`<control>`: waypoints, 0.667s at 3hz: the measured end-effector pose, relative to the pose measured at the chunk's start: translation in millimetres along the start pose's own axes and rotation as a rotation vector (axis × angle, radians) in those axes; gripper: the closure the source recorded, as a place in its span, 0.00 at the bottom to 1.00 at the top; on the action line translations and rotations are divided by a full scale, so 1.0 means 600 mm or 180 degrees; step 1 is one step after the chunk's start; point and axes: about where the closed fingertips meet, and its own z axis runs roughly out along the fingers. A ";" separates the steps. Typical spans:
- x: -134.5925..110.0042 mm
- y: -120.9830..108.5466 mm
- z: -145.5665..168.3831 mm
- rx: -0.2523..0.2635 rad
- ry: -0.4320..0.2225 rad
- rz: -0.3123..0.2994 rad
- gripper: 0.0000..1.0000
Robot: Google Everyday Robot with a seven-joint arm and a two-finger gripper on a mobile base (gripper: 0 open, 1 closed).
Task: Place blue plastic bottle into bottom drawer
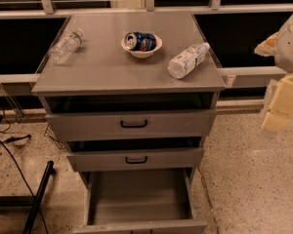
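Note:
The blue plastic bottle (188,60), clear with a white and pale-blue label and a white cap, lies on its side at the right of the grey cabinet top (112,74). The bottom drawer (139,199) is pulled out towards me, and its plain grey inner walls and floor show. My gripper (278,108), cream-coloured, hangs at the right edge of the view. It is to the right of the cabinet, above the level of the top, and apart from the bottle.
A smaller clear bottle (66,47) lies at the top's left. A white bowl (141,50) at the back middle holds a blue soda can (140,41). Two upper drawers (134,123) with black handles are slightly open. Black cables and a bar (36,199) lie on the floor at left.

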 end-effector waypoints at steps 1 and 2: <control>0.000 0.000 0.000 0.0001 0.0000 -0.0001 0.00; -0.039 -0.022 -0.002 0.0241 -0.0074 -0.0400 0.00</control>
